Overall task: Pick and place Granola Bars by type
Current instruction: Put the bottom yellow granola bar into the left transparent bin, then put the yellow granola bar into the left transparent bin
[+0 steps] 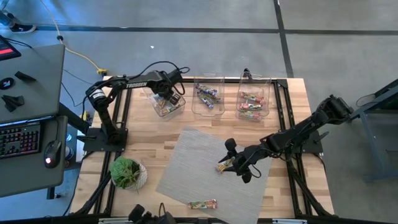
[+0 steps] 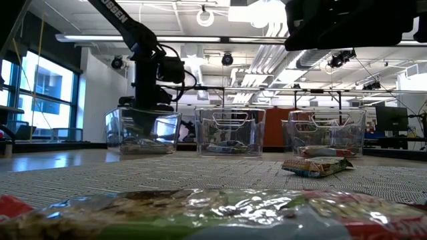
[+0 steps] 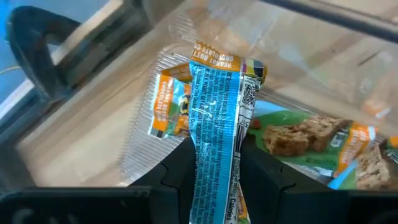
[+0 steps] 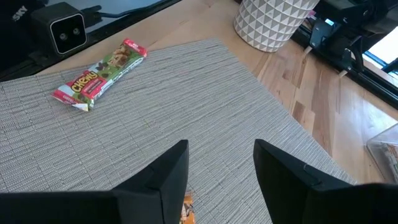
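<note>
My left gripper point(image 1: 171, 98) hangs over the left clear bin point(image 1: 166, 107) at the table's far side, shut on a blue and orange granola bar point(image 3: 214, 106). Other bars of that kind point(image 3: 305, 137) lie in the bin. My right gripper point(image 1: 237, 162) stands open above the grey mat point(image 1: 199, 155), over an orange-wrapped bar point(image 1: 224, 165) lying flat; only that bar's end point(image 4: 186, 208) shows by the fingers in the right wrist view. A red and green bar point(image 4: 99, 74) lies flat near the mat's front edge. My left gripper pinches the blue and orange bar by its two long edges point(image 3: 200, 155) between the two fingers. The fingers come from above, slanting down into the bin, and the bar runs along them. Its free end point(image 3: 217, 62) sticks out past the fingertips toward the bin's floor.
The middle bin point(image 1: 207, 96) and the right bin point(image 1: 252, 102) each hold several bars. A potted plant in a white pot point(image 1: 127, 173) stands at the mat's near left. A desk with a keyboard point(image 1: 18, 140) stands left of the table.
</note>
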### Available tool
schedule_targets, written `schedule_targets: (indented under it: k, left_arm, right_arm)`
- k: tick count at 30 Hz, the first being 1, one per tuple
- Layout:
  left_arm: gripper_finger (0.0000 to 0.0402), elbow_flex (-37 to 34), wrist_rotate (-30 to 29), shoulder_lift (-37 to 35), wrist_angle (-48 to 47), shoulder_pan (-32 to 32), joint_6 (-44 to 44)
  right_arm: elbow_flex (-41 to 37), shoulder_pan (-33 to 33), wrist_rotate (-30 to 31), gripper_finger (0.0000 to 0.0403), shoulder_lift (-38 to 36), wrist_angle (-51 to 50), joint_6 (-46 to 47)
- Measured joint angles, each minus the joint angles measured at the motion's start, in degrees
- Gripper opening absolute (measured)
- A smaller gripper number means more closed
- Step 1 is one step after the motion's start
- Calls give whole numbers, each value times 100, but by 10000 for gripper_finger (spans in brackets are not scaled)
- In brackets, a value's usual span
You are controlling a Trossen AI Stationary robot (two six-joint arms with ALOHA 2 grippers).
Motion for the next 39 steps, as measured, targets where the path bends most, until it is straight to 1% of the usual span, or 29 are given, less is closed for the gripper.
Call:
schedule_targets:
  k: [2,4,6,11,14,17,19,24,26,29,32,34,36,39]
  left_arm:
    - [104,0,108,0,-29,0,25]
    - [115,0,136,0,-34,0,36]
    - [138,0,133,0,-34,0,36]
    - [209,0,51,0,-132,0,36]
    - [233,0,-37,0,-168,0,58]
    - [238,51,47,-29,-268,0,79]
    - [237,229,118,-75,-461,0,41]
    - [233,1003,264,-280,-1553,-160,-400]
    - [233,1341,320,-426,-1970,-327,-600]
    - [233,1696,602,-688,-2267,-678,-828]
    - [233,1902,1147,-965,-2224,-1181,-762]
    - [233,2007,1353,-1108,-2239,-1568,-627]
    - [233,2020,1369,-1245,-2271,-1948,-590]
    - [233,2022,1018,-1374,-2286,-2622,-804]
  right_arm:
    - [0,-2,0,165,0,0,0]
    - [0,0,0,166,0,0,0]
    - [0,-2,-1,165,0,0,0]
    - [0,-2,0,161,0,0,0]
    - [1,0,-1,162,0,0,0]
    - [0,0,0,164,0,0,0]
    - [1,-1,0,165,0,0,0]
    - [0,-2,0,161,0,0,0]
    - [0,-1,-1,161,0,-3,0]
    - [0,0,-1,163,0,-2,0]
    - [2,-2,-2,166,0,-2,0]
    - [0,-2,-2,165,0,-2,0]
    - [2,-2,0,163,0,-2,0]
    - [0,-2,-2,161,0,-2,0]
